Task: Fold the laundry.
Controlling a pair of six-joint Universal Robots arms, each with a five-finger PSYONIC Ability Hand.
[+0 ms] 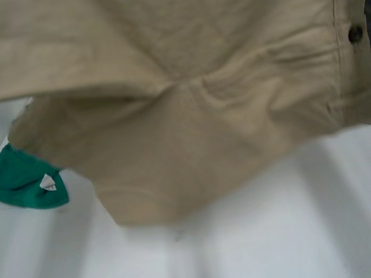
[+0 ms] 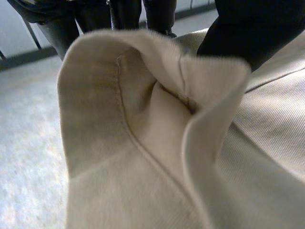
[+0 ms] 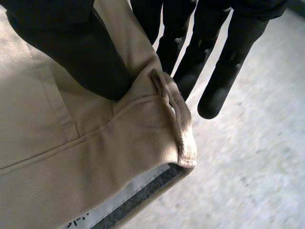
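The right hand (image 3: 71,52) is clamped on the beige trousers (image 3: 95,157). Its thumb presses down on the waistband and its straight fingers lie behind the cloth, reaching out past the edge. Just beside the thumb tip is a belt loop (image 3: 174,102). Further along the waistband, the grey lining and a strip of white label show at its turned-over edge.

The left hand (image 2: 248,33) grasps another part of the same trousers. Its thumb is on one side of a bunched fold and its fingers are behind the other, so a stitched edge curls up between them and the cloth hangs away under the palm.

In the head view the trousers are held up off the worktop (image 1: 292,235) and spread wide across the upper part of the scene. The lowest part sags toward the white surface, though it is unclear whether it touches. A dark button (image 1: 356,33) sits near the robot's right end of the cloth. A green cloth (image 1: 19,181) with a small white tag lies on the worktop at the robot's left, partly tucked behind the hanging trousers.
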